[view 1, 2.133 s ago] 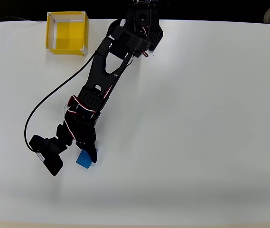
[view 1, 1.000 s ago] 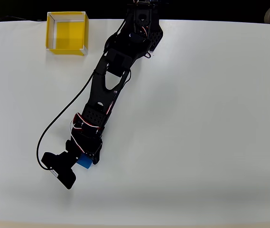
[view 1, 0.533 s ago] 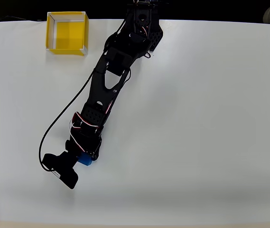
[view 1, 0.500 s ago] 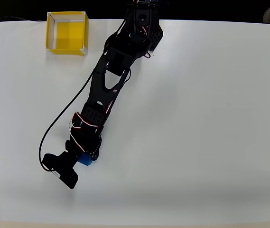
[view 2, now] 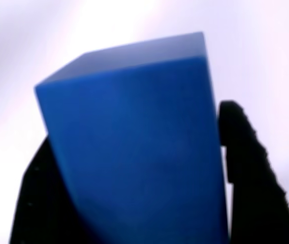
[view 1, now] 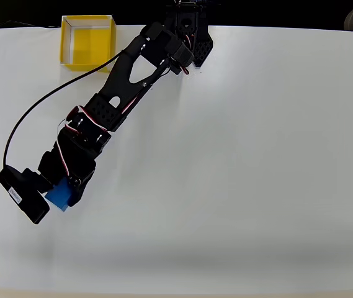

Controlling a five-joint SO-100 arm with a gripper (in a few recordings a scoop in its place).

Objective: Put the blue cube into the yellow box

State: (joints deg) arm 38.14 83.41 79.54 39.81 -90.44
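The blue cube (view 1: 59,195) is clamped in my gripper (view 1: 62,194) at the left side of the white table, lifted off the surface. Up close in the wrist view the blue cube (view 2: 134,147) sits between two black fingers (view 2: 246,173), one on each side of it. The yellow box (view 1: 87,41) stands at the table's far edge, upper left, well away from the cube. Its floor holds nothing, and its lower right corner is crossed by the black cable.
My black arm (view 1: 123,93) stretches diagonally from its base (view 1: 187,25) at the top centre down to the lower left. A black cable (view 1: 46,102) loops along the arm's left side. The white table (view 1: 257,174) lies bare to the right.
The gripper has closed on the blue cube, lifted it and swung left with it. The arm's elbow has risen toward the camera and stays to the right of the box.
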